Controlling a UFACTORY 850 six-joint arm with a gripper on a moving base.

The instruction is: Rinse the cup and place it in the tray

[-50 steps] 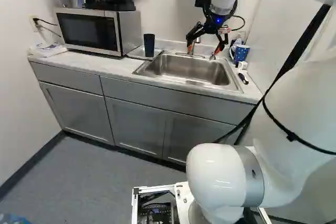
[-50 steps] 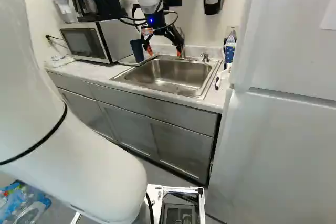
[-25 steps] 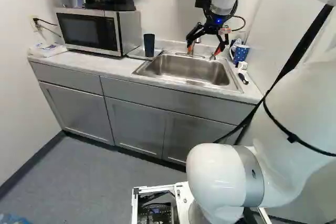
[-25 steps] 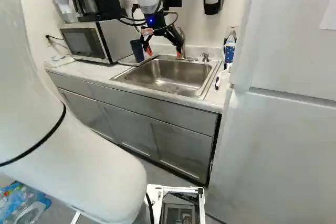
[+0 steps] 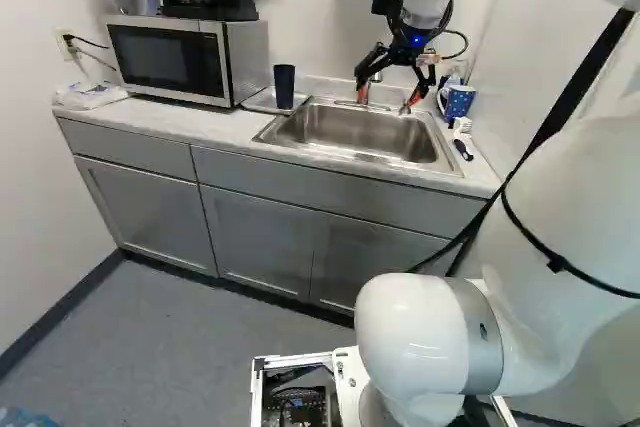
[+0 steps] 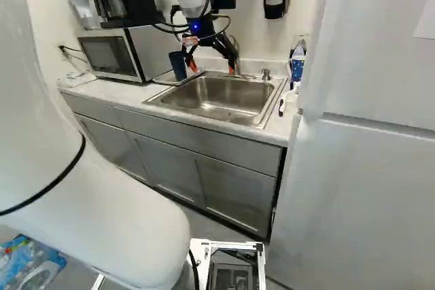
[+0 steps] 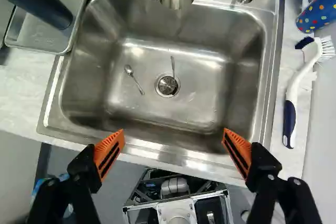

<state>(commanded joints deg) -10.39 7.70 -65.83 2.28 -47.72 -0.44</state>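
Cup stands in the tray, upright, I think, ahead and to one side of my gripper. Its two fingers are wide apart.

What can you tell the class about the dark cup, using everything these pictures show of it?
The cup is tall, dark blue and smooth, perhaps plastic, narrowing slightly towards its base, with no handle in sight. It stands upright in the metal tray, between the microwave and the sink. Only the tray appears to touch it; the open gripper does not. Its inside cannot be seen.
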